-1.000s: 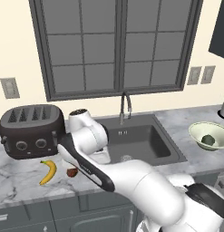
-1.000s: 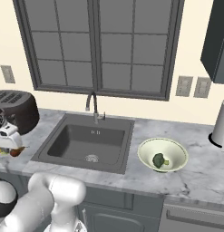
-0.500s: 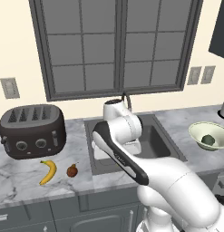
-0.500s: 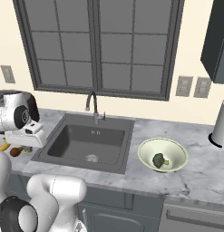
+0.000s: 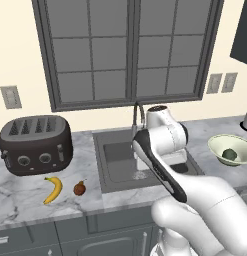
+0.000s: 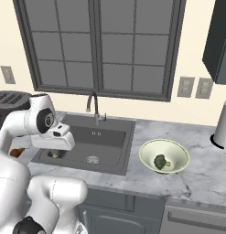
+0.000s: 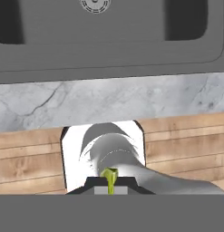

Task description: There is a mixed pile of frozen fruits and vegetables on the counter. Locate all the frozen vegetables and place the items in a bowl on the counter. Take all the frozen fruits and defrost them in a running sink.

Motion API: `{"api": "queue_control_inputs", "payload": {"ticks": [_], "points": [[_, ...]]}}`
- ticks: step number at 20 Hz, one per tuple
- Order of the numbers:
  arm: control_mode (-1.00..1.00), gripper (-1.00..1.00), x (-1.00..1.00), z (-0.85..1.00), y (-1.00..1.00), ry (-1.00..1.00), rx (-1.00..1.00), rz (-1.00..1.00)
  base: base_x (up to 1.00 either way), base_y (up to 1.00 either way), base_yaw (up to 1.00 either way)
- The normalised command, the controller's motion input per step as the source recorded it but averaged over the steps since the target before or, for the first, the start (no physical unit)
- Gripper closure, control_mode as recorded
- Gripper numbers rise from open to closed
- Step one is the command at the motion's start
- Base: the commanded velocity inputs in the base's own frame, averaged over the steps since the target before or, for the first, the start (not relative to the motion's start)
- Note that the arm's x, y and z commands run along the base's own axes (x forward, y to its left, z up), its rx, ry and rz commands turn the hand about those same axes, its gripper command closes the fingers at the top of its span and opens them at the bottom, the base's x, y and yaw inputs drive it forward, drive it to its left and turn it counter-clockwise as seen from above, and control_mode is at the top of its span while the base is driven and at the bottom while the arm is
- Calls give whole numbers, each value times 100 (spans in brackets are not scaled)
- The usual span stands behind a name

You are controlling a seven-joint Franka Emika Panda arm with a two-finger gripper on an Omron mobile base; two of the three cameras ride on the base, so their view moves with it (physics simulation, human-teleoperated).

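My gripper [image 7: 109,186] is shut on the tiny yellow-green sliver [image 7: 109,176], which sticks up between its dark tips. In the right base view the gripper [image 6: 54,153] hangs over the left part of the dark sink [image 6: 110,144], with the sliver [image 6: 54,155] at its tips. My own arm hides the gripper in the left base view. The pale green bowl [image 5: 215,145] sits on the counter [image 5: 25,200] right of the sink [image 5: 112,155], with the broccoli floret [image 5: 229,154] in it. The banana [image 5: 53,189] and the brown fruit [image 5: 79,188] lie in front of the toaster.
A black toaster [image 5: 35,145] stands at the back left. The arched dark faucet [image 5: 137,117] rises behind the basin, close to my arm. The round drain [image 6: 92,159] lies at the basin's middle. A white appliance [image 6: 223,123] stands at the far right.
The arm has swung right from the pile by the toaster to over the sink, gripper shut all the while. Banana and brown fruit stayed put.
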Motion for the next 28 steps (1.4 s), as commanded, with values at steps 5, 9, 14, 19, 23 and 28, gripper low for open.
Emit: {"api": "queue_control_inputs", "payload": {"ticks": [5,9,14,19,23,28], "points": [[-100,100,20,24,-100,0,-1,0,0,0,0],[-100,100,44,23,-100,1,0,0,0,0,0],[-100,100,46,18,-100,0,2,-3,0,0,0],[-100,100,60,16,-100,0,5,-1,0,0,0],[-100,100,66,2,-100,4,1,-3,0,0,0],[-100,100,61,-4,-100,2,0,-9,0,0,0]]}}
